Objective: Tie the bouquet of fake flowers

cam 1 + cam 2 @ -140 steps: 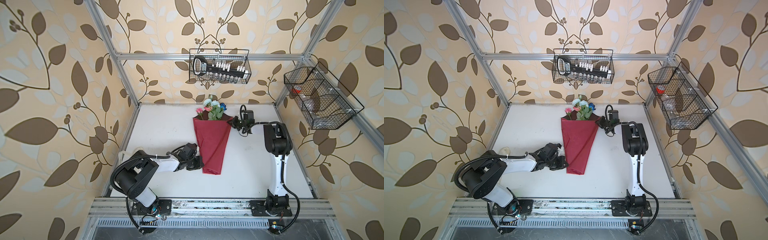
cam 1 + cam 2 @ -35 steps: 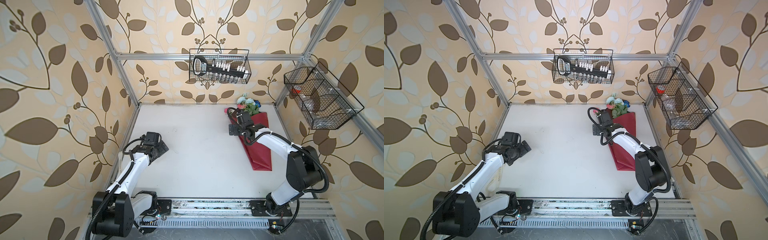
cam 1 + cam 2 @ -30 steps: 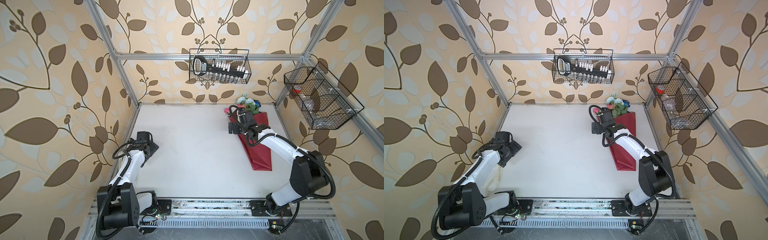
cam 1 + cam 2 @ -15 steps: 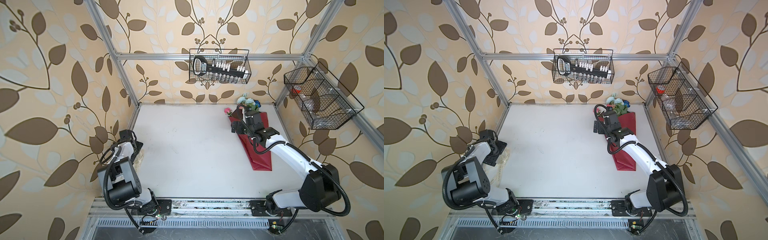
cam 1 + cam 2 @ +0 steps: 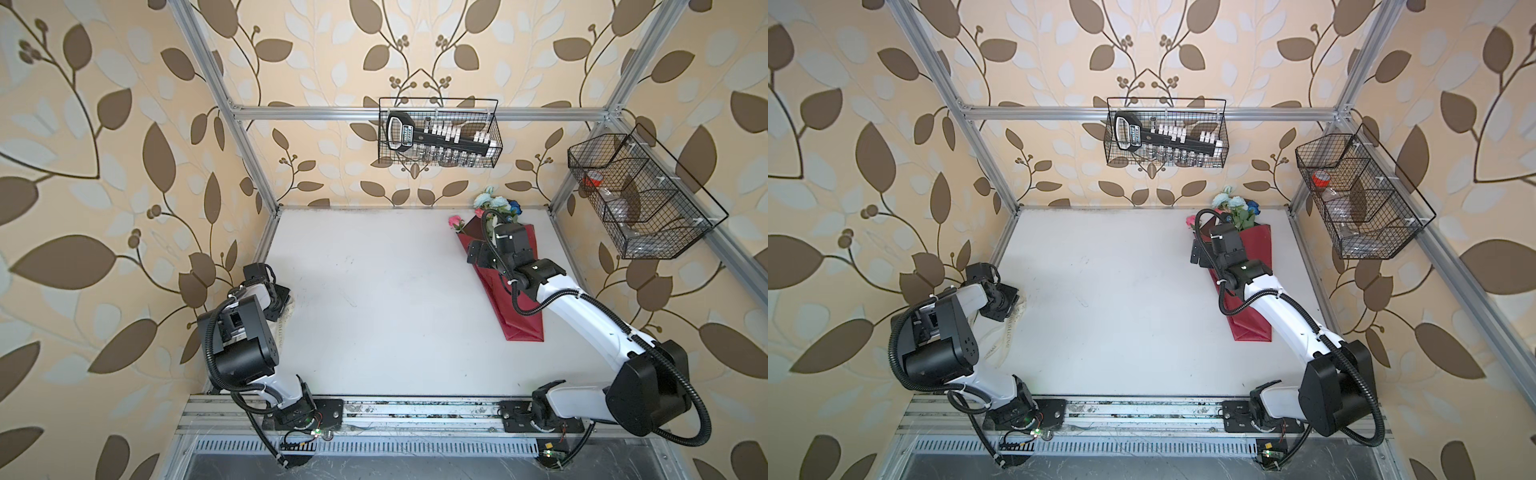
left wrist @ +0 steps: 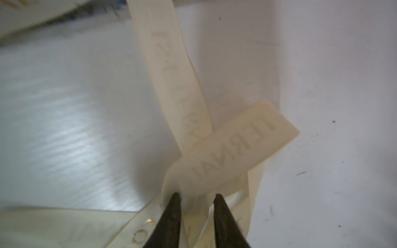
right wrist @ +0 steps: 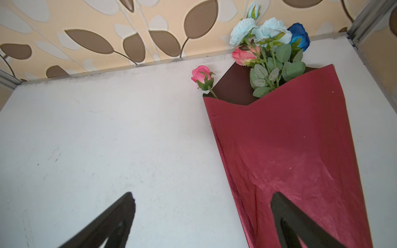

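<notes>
The white table (image 5: 395,291) lies mostly bare between the two arms, hemmed in by wallpapered walls and an aluminium frame. The bouquet of fake flowers (image 7: 268,49) lies in the far right corner, blooms close to the back wall and stems inside a red wrapping sheet (image 7: 290,150). One pink bloom (image 7: 202,75) pokes out at the sheet's side.

The right tool (image 7: 203,193) hangs over that side of the sheet, jaws spread wide and holding nothing, with one finger above the red and one above bare table. Across the table, hard by the left frame rail, the left tool (image 6: 196,196) is partly open and closing over a fold of the cream ribbon (image 6: 236,154) but does not pinch it yet.

The step in hand looks like fetching the ribbon; nothing is tied yet. Next, the ribbon must be carried across the open middle to the wrapped stems without its loose loops snagging. Room is generous in the centre but tight at both ends: the rail crowds the left tool, the corner crowds the bouquet.
</notes>
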